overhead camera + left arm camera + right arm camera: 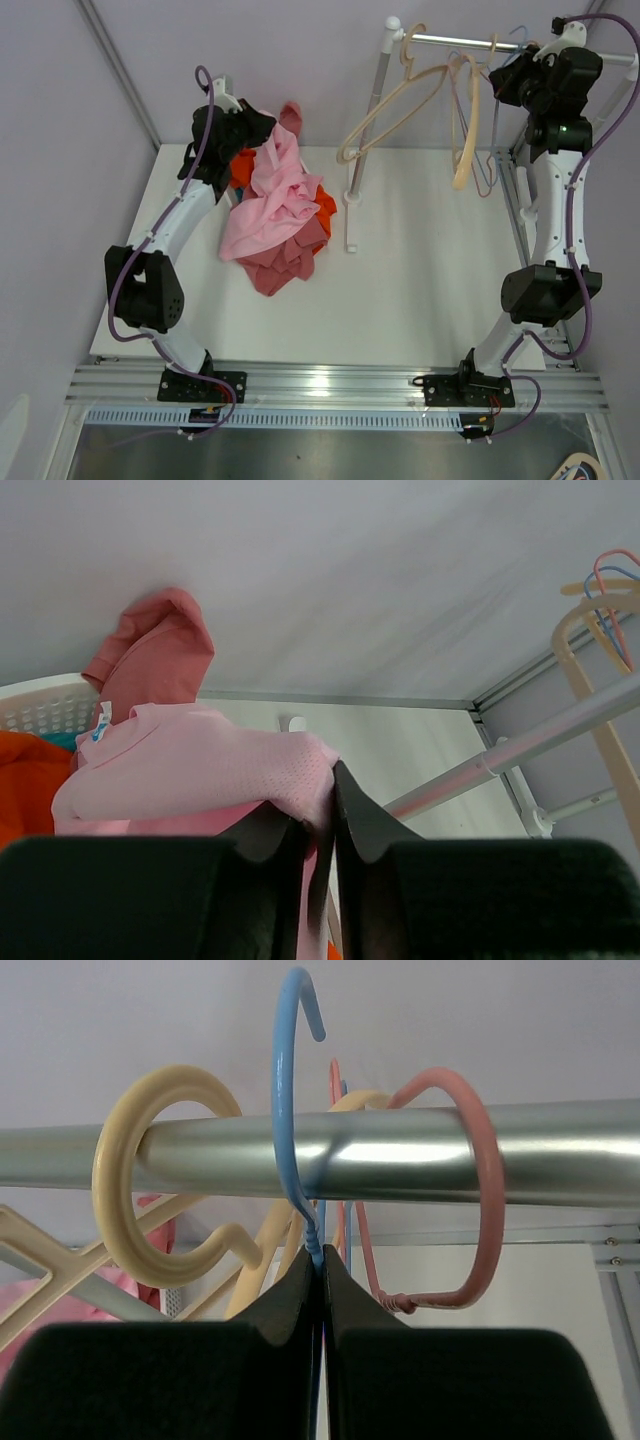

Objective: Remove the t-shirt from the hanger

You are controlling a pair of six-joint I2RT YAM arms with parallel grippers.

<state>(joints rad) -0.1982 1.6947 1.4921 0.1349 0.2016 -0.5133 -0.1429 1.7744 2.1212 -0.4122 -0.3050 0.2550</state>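
The pink t-shirt (270, 200) is off the hanger and hangs crumpled over a pile of clothes at the back left. Its mesh cloth (200, 770) drapes over my left gripper (328, 780), whose jaws stand a narrow crack apart with a fold of cloth still between them. In the top view the left gripper (262, 128) is above the pile. My right gripper (322, 1265) is shut on the twisted neck of the blue wire hanger (285, 1110), which hooks over the metal rail (400, 1155) at the back right (450, 41). The right gripper (500, 80) sits just under that rail.
Cream plastic hangers (400, 110) and a pink wire hanger (485, 1190) share the rail. The rack's post (365, 130) stands at mid table. An orange garment (325, 200) and a darker pink one (285, 265) lie under the t-shirt, by a white basket (40, 705).
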